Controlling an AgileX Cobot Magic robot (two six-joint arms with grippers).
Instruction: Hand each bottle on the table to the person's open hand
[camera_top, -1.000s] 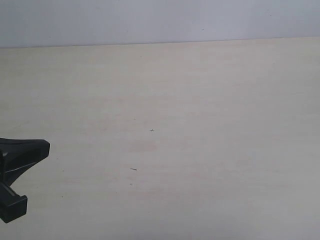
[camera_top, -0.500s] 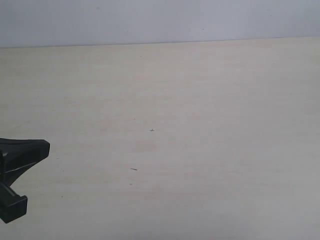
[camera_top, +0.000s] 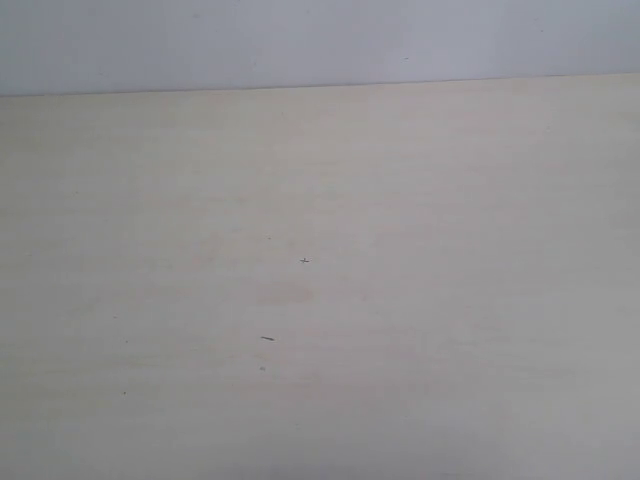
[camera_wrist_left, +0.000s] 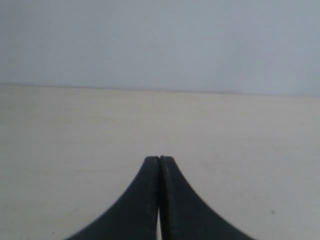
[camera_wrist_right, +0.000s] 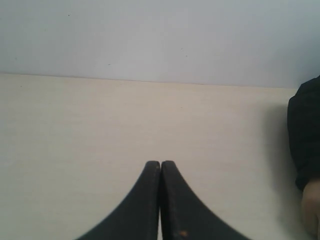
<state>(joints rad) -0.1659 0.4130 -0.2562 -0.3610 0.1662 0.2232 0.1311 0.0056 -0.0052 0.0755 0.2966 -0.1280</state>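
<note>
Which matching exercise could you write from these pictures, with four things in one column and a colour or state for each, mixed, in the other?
Things:
1. table
2. left claw
3. wall
4. sleeve

Colour or state:
a. shut, holding nothing
b. dark fabric
c. pale grey
d. pale beige

Pairs: 1-d; 2-a; 3-c; 4-b

Left tool (camera_wrist_left: 159, 160) and right tool (camera_wrist_right: 160, 164) both pressed closed.
</note>
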